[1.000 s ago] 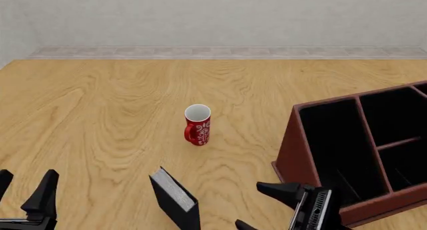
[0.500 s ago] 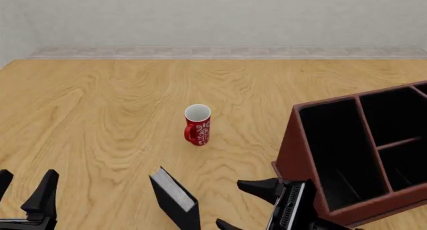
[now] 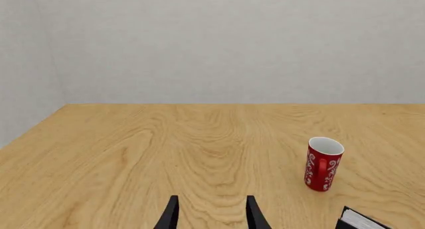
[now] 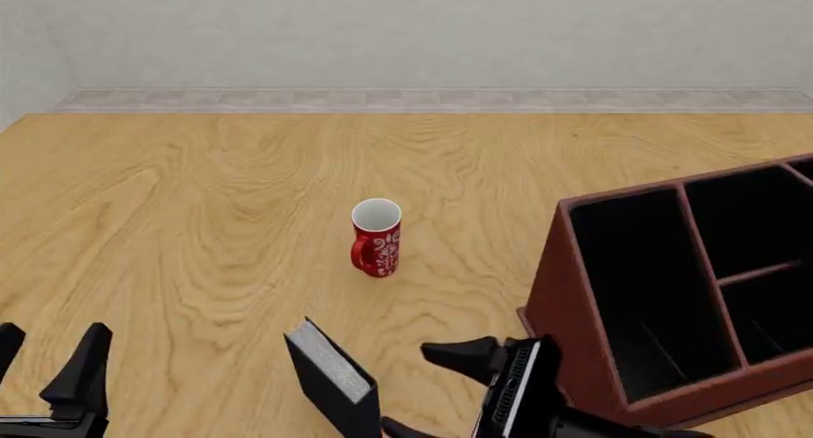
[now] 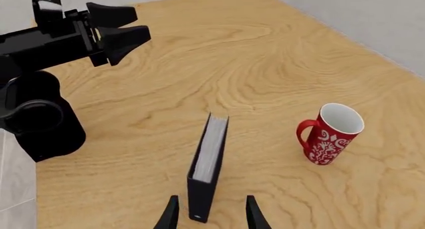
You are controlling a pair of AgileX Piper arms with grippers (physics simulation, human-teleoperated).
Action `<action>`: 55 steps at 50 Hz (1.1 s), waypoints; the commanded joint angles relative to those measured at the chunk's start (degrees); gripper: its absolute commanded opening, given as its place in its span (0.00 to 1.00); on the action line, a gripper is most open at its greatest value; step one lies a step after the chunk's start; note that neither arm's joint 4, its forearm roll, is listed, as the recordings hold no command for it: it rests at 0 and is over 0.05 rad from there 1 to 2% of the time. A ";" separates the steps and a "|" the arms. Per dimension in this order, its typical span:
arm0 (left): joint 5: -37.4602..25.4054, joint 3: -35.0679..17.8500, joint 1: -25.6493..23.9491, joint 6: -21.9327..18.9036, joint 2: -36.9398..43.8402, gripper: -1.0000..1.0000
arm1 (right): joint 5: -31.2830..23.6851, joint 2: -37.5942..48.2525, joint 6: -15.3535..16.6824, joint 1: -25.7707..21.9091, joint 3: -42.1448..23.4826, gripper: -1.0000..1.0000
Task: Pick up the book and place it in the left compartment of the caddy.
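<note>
The book (image 5: 207, 167) stands upright, rigid, probably heavy with smooth covers; pinch across both covers. The right gripper (image 5: 209, 220), fingers spread, is lined up just short of it, mug (image 5: 330, 134) at 2 o'clock.

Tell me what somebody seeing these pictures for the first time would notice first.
Probably the red mug, alone and upright mid-table, the brightest thing there. Next the big caddy at the right, its black slots open upward. Near the front edge the black book stands on end, with the right pincer open beside it.
</note>
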State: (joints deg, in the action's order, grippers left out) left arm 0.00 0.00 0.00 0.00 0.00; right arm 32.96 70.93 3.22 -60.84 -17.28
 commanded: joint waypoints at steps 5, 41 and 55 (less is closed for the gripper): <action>0.00 0.00 0.00 0.00 0.00 1.00 | 2.32 4.09 -0.82 -0.92 -1.37 1.00; 0.00 0.00 0.00 0.00 0.00 1.00 | 1.73 11.45 -2.97 -1.06 -5.57 1.00; 0.00 0.00 0.00 0.00 0.00 1.00 | 1.50 12.89 -2.97 -1.88 -6.83 1.00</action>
State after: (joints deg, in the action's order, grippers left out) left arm 0.00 0.00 0.00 0.00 0.00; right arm 34.71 82.74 0.44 -62.20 -23.19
